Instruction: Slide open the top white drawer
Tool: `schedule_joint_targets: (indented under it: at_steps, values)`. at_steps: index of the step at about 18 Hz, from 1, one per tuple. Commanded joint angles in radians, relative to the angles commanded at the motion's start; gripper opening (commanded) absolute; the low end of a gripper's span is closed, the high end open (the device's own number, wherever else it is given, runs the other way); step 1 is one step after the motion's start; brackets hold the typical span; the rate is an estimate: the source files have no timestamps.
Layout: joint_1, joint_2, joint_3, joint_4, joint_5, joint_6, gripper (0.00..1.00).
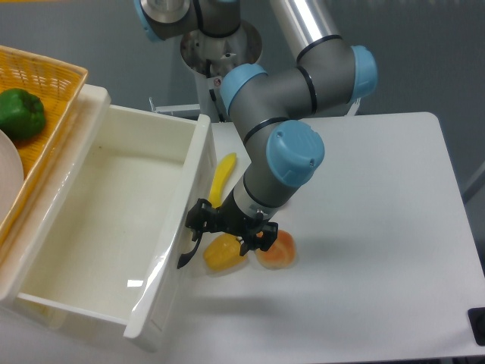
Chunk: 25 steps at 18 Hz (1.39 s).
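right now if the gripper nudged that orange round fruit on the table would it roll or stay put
The orange fruit looks round and smooth, so it would probably roll on the flat white table. It lies close to the yellow fruit, which might stop a leftward roll. Its sheen suggests it may be a light plastic toy.

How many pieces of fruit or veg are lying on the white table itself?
3 show: a banana beside the open drawer, a yellow fruit under the gripper, and an orange one to its right. The arm may hide more.
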State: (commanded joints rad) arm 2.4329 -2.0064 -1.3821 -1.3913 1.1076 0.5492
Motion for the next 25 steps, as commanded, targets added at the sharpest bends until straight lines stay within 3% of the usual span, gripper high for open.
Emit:
schedule_joint_targets:
  at_steps: [25]
  values:
    - [0.028,0.002,-0.043,-0.006,-0.084,-0.037,1.0]
